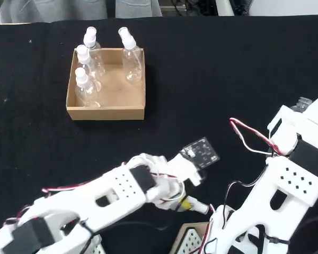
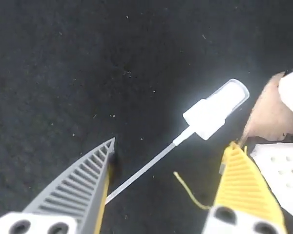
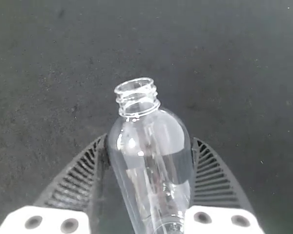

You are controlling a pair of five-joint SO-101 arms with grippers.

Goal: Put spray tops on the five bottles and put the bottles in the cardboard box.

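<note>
Four capped clear bottles (image 1: 131, 58) stand in the brown cardboard box (image 1: 106, 112). Well apart from the box, the right gripper (image 3: 149, 141) pinches the last clear plastic bottle (image 3: 149, 161), its open neck exposed, probably for capping. The left gripper (image 2: 172, 144) hangs with fingers spread over the white spray top (image 2: 215, 111) lying on the black table (image 2: 63, 58).

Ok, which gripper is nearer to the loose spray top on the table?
Left. The left gripper is open right above the spray top, straddling its tube; the right gripper is away from it, shut on an uncapped bottle.
</note>
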